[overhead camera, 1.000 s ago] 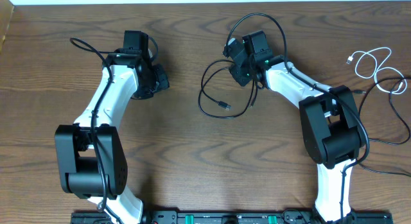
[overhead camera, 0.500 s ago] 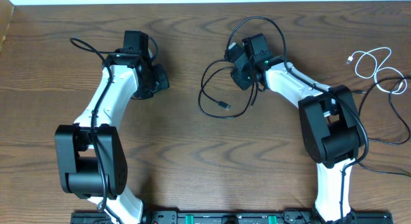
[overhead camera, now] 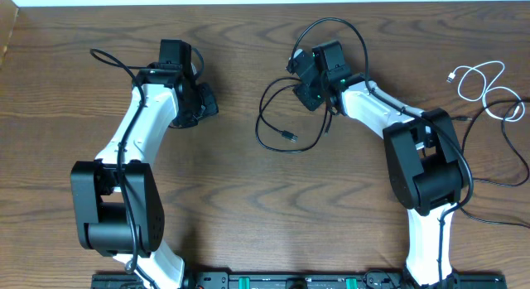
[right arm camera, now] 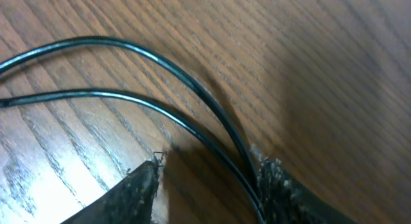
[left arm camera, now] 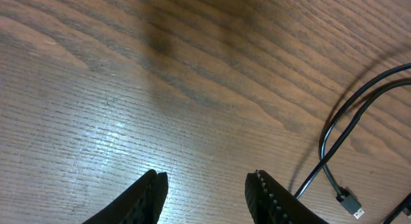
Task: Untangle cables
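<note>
A black cable lies in loose loops at the table's middle, its plug (overhead camera: pixel 289 136) pointing right. My right gripper (overhead camera: pixel 303 85) sits over the upper part of that loop. In the right wrist view it (right arm camera: pixel 209 166) is open. Two black strands (right arm camera: pixel 96 91) run between the fingers and lie against the right finger. My left gripper (overhead camera: pixel 205 103) hovers to the left of the loops, apart from them. It (left arm camera: pixel 205 179) is open over bare wood with nothing between its fingers, and the black cable's plug (left arm camera: pixel 349 203) lies to its right. A white cable (overhead camera: pixel 452 76) lies coiled at the far right.
A black cord (overhead camera: pixel 497 180) trails over the table at the right edge beside the right arm's base (overhead camera: pixel 426 169). The left arm (overhead camera: pixel 137 136) stretches across the left half. The table's back edge (overhead camera: pixel 248 4) runs along the top.
The right gripper's jaws have widened a little around the black strands. The left arm and the cables have barely moved.
</note>
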`<action>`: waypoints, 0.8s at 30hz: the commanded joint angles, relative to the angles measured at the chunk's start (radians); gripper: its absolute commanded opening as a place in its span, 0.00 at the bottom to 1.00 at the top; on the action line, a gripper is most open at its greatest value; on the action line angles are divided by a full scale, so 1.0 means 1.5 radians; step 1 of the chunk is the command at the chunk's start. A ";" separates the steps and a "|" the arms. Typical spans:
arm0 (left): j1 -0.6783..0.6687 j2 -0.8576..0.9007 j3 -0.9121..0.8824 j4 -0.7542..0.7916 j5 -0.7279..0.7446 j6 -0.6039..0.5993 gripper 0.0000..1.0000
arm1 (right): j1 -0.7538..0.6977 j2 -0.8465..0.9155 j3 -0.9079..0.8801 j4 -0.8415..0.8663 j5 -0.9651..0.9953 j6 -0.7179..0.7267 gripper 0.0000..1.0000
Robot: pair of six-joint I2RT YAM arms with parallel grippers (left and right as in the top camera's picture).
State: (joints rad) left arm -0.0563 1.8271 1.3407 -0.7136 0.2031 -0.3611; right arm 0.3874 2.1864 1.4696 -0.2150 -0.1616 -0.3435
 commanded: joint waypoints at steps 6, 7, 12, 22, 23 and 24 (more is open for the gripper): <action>-0.002 0.003 0.004 -0.002 -0.009 0.009 0.45 | -0.004 0.017 -0.006 -0.001 -0.001 0.004 0.50; -0.002 0.003 0.004 -0.002 -0.009 0.009 0.45 | -0.004 0.017 -0.006 -0.004 -0.001 0.004 0.49; -0.002 0.003 0.004 -0.002 -0.009 0.009 0.45 | 0.000 0.017 -0.007 -0.043 -0.004 0.004 0.46; -0.002 0.003 0.004 -0.002 -0.009 0.009 0.45 | 0.001 0.018 -0.008 -0.064 -0.004 0.005 0.43; -0.002 0.003 0.004 -0.002 -0.009 0.009 0.45 | 0.001 0.018 -0.008 -0.058 -0.004 0.004 0.43; -0.002 0.003 0.004 -0.002 -0.009 0.009 0.45 | 0.001 0.018 -0.008 -0.051 -0.004 0.004 0.43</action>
State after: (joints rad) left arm -0.0563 1.8271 1.3407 -0.7139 0.2031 -0.3611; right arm 0.3866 2.1891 1.4693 -0.2993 -0.1673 -0.3431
